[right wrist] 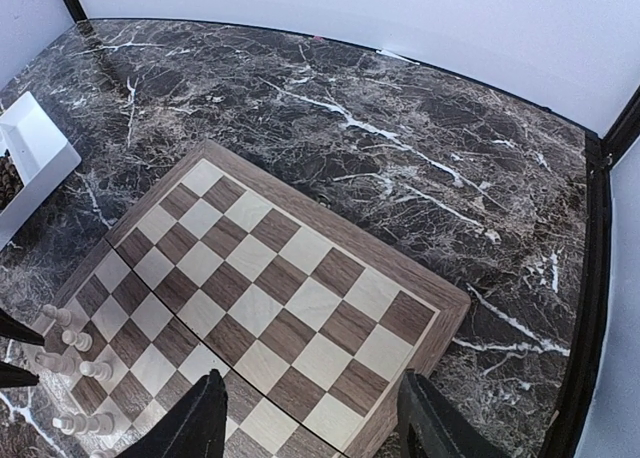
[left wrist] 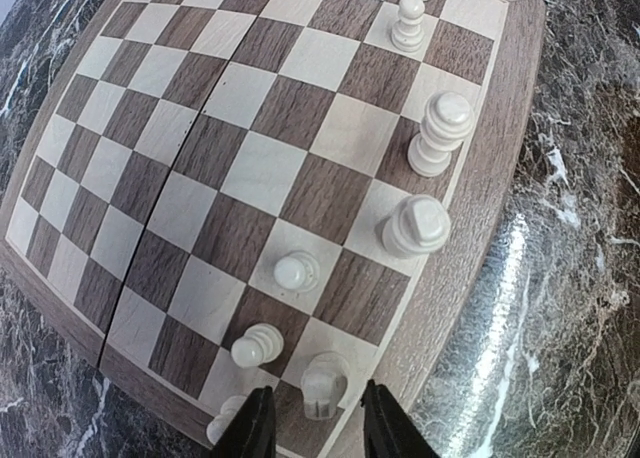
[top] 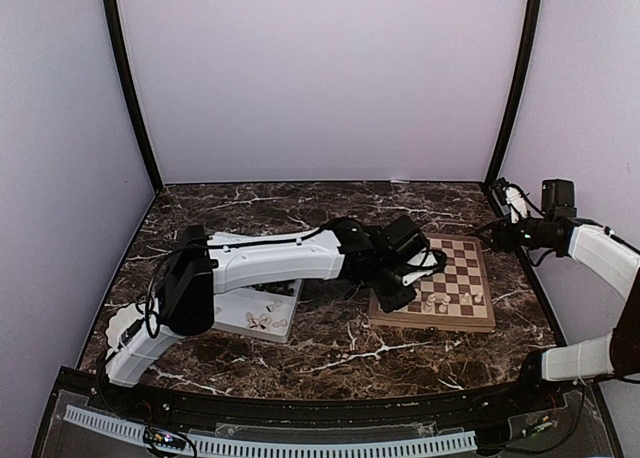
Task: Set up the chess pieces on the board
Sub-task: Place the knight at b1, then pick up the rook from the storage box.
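Bench (top: 330, 208) is a dark brown marble-look slab with white veins all over it, boxed in by plain pale lilac walls (top: 320, 78) with black corner posts (top: 130, 88) running up the sides. Kinda glossy too; the left wrist view shows a bright glare streak just right of the board.

The board (top: 465, 268) lies flat on the right half of the bench, tan rim all round. The chess pieces (left wrist: 440, 133) standing on it are all pale ones, and they sit along its near side. The far squares are bare wood.

The left hand (left wrist: 318, 388) is down at the board's near-left corner. Its fingers stand apart on either side of one small pale piece (left wrist: 322, 383) with a sliver of gap each side, so it looks let go, not pinched. More pale ones stand just beside it on the neighbouring squares.

The right hand (right wrist: 312, 376) hangs above the board's far-right end, spread wide with nothing between the fingers.

Other stuff: a white tray (top: 285, 318) left of the board with a few pale pieces (top: 262, 313) in it, and a white scalloped bowl (top: 122, 330) at the near left. The left arm stretches right across the tray, so from above it hides the tray's far part and the board's near-left corner.
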Robot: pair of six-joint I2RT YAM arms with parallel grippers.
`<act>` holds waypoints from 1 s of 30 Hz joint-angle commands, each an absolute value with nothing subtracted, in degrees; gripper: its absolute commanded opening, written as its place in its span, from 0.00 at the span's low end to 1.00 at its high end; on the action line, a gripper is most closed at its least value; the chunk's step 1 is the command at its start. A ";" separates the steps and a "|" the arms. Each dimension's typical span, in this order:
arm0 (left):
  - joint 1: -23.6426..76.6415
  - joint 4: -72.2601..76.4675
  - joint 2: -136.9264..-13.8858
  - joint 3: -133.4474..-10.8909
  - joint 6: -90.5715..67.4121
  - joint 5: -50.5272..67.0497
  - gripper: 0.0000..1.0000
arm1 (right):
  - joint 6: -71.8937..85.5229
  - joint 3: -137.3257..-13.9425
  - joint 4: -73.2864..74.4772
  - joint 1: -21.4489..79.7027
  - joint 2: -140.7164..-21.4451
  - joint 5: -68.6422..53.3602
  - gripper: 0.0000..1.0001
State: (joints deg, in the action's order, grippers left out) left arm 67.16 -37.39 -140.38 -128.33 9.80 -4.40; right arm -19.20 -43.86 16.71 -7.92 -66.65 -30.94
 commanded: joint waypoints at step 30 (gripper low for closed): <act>49.47 -32.67 -98.70 -66.17 4.98 -1.18 0.24 | -20.04 -43.07 16.34 -8.18 -66.12 -34.42 0.60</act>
State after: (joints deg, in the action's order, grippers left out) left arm 50.85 -31.57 -96.71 -64.75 2.48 -0.38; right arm -19.46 -43.77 16.78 -7.94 -67.05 -33.50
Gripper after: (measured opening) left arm 0.245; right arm 0.600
